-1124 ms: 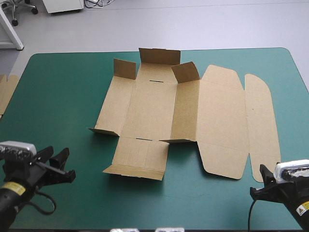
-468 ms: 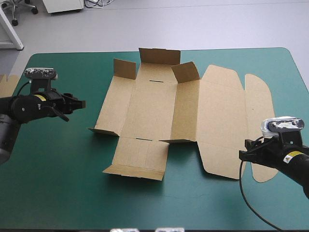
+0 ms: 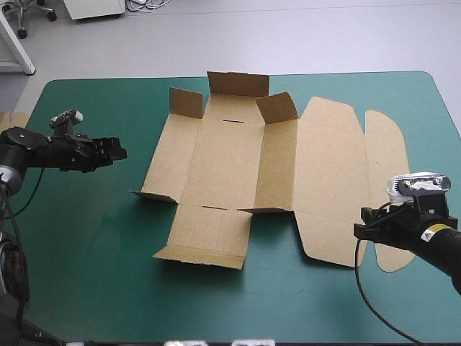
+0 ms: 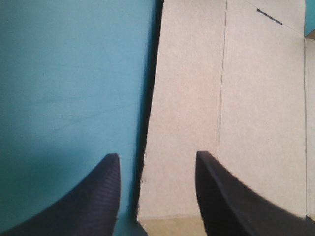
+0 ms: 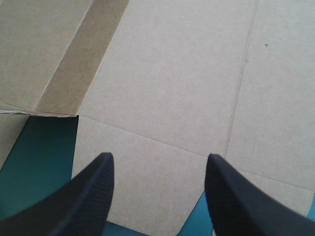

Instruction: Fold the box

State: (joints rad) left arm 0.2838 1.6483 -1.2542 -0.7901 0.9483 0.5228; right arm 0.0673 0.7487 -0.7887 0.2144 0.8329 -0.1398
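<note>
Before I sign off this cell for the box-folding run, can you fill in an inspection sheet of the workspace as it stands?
surface: teal-green table cover, bare around the job's thing.
job's things: brown box, lying mostly flat mid-table; three flaps at its far end stand raised, and the lid panels lie flat toward the table's right edge.
clutter: edge of spare board at the table's left edge.
grippers: left end effector open, over the cover just left of the box and pointing at its left edge; right end effector open, over the near right corner of the lid panels. Neither holds anything.
cables: a black one from the right end effector looping over the table's near right area, and one hanging along the left arm.
surroundings: grey floor past the table's far edge, with a wheeled chair base and a white cabinet at the far left.
</note>
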